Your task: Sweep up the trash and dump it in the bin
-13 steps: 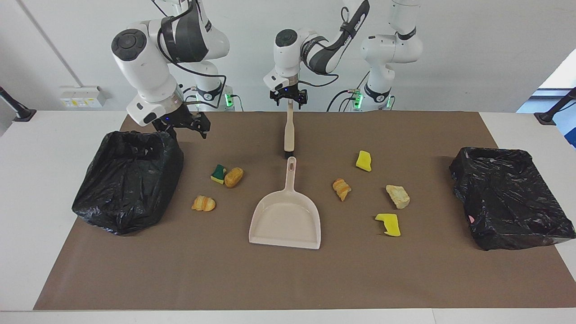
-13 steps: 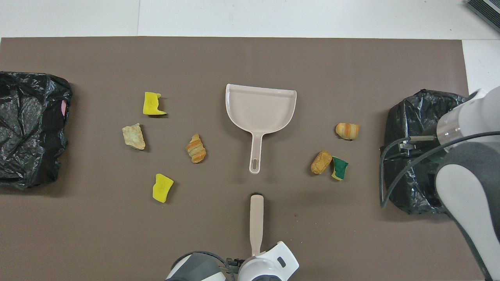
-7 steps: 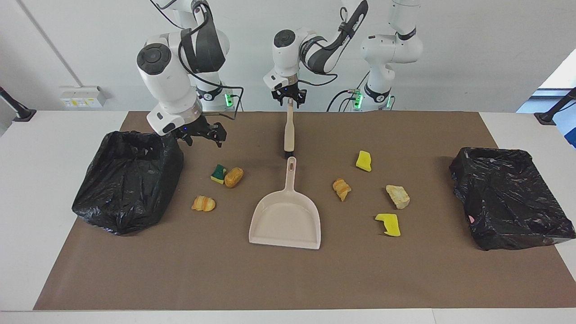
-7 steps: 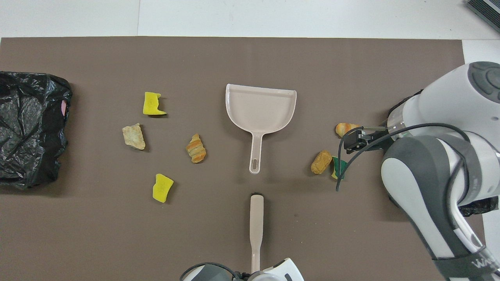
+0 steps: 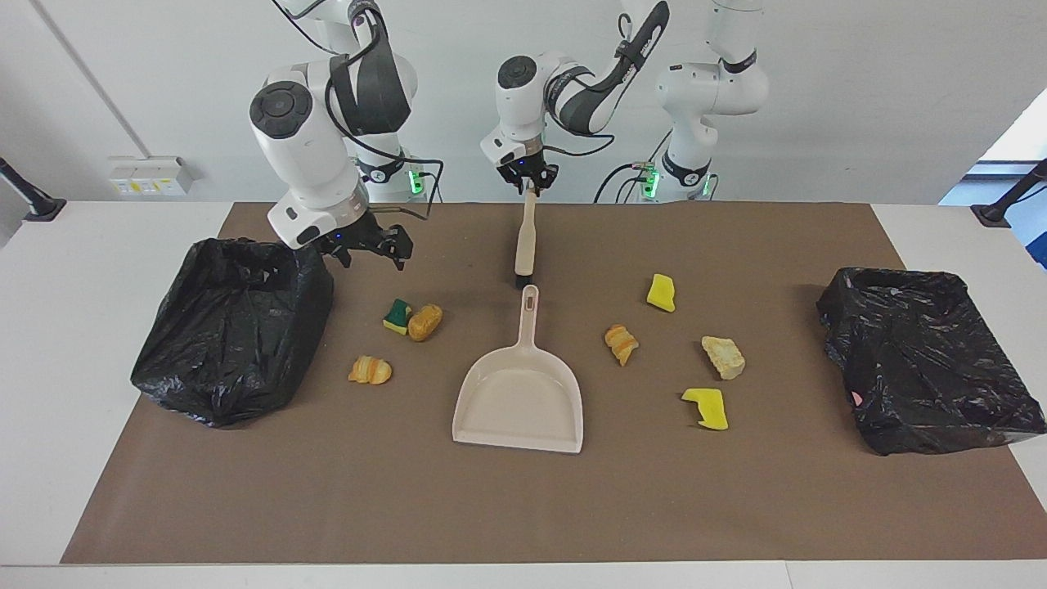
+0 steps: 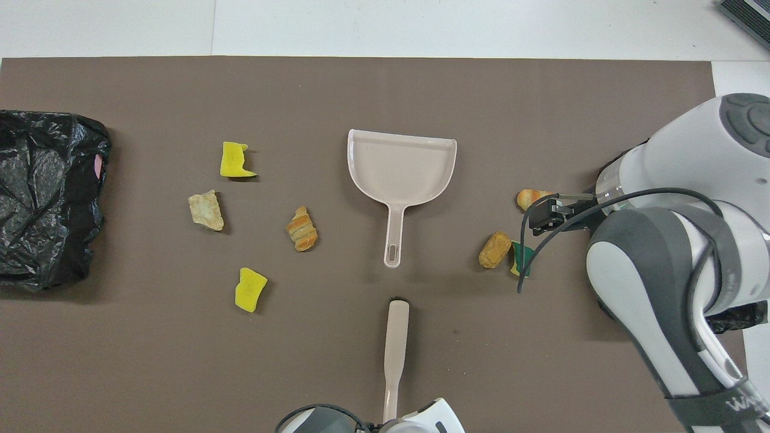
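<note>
Gripping the beige plastic brush (image 5: 526,237) handle with the closed left end effector (image 5: 530,186).
Right end effector (image 5: 370,248) hovers open; all trash (image 5: 622,343) is unswept.

My post: a robotics lab, staged test bench. My two white arms are bolted at one long edge of a white table (image 5: 98,343), green status lights on their bases. Brown paper mat (image 5: 523,507) covers the table's middle. Bare white wall (image 5: 859,98) rises past the table, with a socket strip (image 5: 147,176) on it. Black camera-mount feet (image 5: 37,209) clamp onto the table's corners.
</note>
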Controlling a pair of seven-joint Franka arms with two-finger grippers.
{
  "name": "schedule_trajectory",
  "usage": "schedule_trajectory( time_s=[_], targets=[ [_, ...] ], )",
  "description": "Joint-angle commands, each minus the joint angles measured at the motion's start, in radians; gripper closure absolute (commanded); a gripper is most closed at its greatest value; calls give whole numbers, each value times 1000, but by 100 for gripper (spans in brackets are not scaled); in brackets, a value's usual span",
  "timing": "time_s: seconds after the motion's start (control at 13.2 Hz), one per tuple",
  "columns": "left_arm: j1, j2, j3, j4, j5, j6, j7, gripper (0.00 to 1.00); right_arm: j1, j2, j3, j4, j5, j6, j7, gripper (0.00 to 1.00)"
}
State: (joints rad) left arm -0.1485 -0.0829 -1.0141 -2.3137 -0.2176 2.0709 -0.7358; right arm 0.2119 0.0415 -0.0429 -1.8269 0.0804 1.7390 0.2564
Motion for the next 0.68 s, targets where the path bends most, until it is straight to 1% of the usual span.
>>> schedule_trajectory(
  time_s=[0.0, 0.08, 0.15, 0.23, 0.38, 0.46, 0.61],
  targets=[
    [59, -31, 6, 2, -3, -37, 9, 96, 6, 5, 0, 6, 24, 11, 18, 0],
    [78, -32, 12, 17, 0, -93, 7, 100, 17, 6, 0, 9, 24, 13, 20, 0],
    [96, -35, 25, 22, 3, -133, 10, 100, 23, 6, 0, 14, 24, 14, 23, 0],
    [99, -55, 57, 23, 6, -162, 19, 100, 30, 8, 0, 17, 22, 11, 44, 0],
    [98, -81, 132, 60, 23, -218, 102, 100, 56, 14, 0, 24, 22, 8, 69, 0],
    [98, -95, 178, 74, 26, -242, 113, 100, 85, 32, 0, 38, 24, 8, 87, 0],
    [99, -103, 260, 109, 117, -262, 116, 100, 124, 70, 1, 73, 25, 14, 177, 0]
  ],
)
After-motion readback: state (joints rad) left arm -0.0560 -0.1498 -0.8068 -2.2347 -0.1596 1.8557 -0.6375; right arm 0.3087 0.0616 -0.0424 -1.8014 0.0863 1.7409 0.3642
